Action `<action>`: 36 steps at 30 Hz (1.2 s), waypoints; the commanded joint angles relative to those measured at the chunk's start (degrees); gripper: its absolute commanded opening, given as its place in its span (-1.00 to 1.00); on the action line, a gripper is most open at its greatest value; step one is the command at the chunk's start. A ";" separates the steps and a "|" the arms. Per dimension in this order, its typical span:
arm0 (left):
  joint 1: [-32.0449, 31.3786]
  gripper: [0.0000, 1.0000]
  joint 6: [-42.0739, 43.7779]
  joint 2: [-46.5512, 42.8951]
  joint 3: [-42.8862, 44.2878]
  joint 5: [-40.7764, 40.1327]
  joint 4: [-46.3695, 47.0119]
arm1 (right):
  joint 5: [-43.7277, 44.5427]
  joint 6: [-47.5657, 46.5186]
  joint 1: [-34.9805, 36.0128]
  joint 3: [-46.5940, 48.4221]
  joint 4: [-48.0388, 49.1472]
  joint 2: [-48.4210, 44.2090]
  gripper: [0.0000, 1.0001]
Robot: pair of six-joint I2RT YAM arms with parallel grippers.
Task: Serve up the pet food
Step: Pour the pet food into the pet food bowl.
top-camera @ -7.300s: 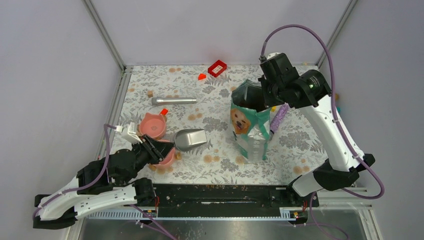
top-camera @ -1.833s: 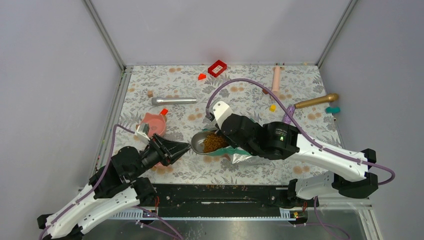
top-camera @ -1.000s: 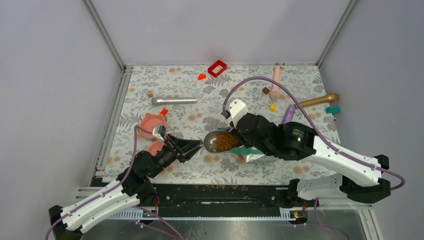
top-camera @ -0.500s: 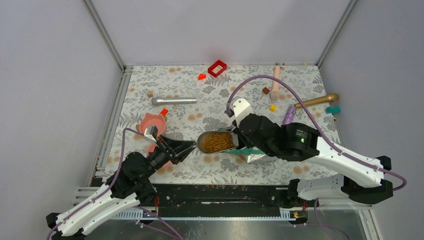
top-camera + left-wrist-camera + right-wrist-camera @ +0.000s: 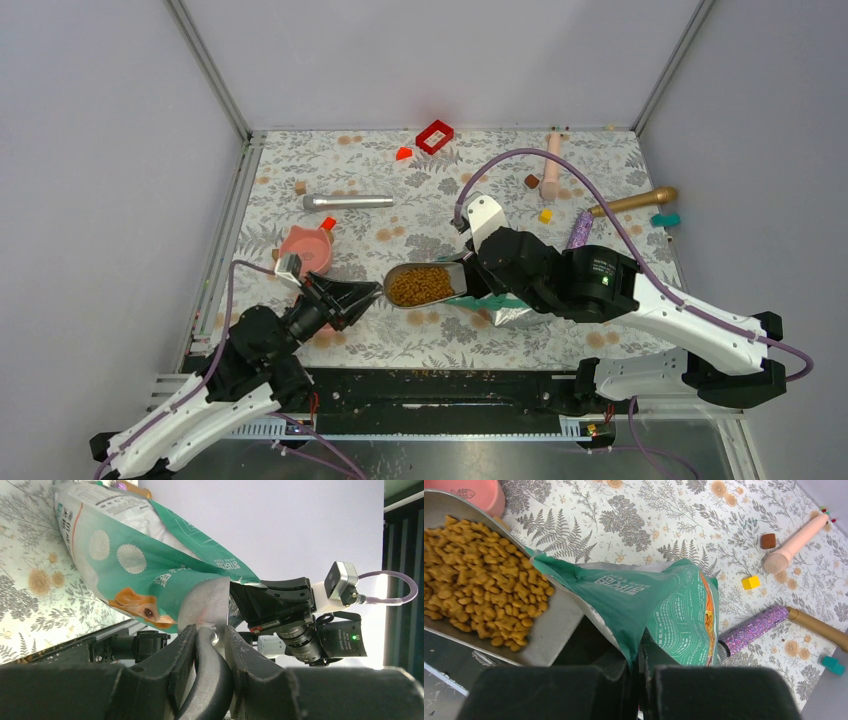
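scoop (image 5: 452, 271) has slid left and levelled out since a second ago, and the left arm has drawn back toward the lower left with it. seven seconds back the pouch (image 5: 503, 312) stood upright and the scoop lay empty. now the pouch is tipped over right of centre and the scoop is heaped with kibble (image 5: 420, 285).

left gripper (image 5: 207, 630) pinches the scoop's handle between its fingers, plain in the left wrist view. right gripper (image 5: 638, 662) has its jaws pressed together on a fold of the pouch's edge, at the bottom of the right wrist view. there the pouch's lip overlaps the scoop's rim.

pink bowl (image 5: 305, 250) sits up and left of the scoop, near but apart, with bare floral table (image 5: 400, 340) between them. below the scoop, the table's near edge is close. more open table runs upward to the silver cylinder (image 5: 348, 201). the upper right is crowded, with a purple roller (image 5: 578, 230) and a yellow block (image 5: 545, 215) among the bits there.
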 commanded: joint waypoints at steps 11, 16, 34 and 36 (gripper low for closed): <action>0.82 -1.00 2.26 -6.45 10.65 -17.67 -15.60 | 11.15 5.21 0.82 3.53 9.30 -2.67 -1.00; 0.78 -1.00 1.61 -6.54 12.61 -25.24 -20.62 | 11.86 5.66 0.79 3.26 9.28 -2.88 -1.00; 0.81 -1.00 3.94 0.92 10.72 -52.57 -18.52 | 9.73 4.65 0.84 2.03 12.21 -3.19 -1.00; 0.82 -1.00 3.08 0.02 10.41 -56.22 -20.32 | 9.83 4.48 0.79 2.12 12.29 -2.97 -1.00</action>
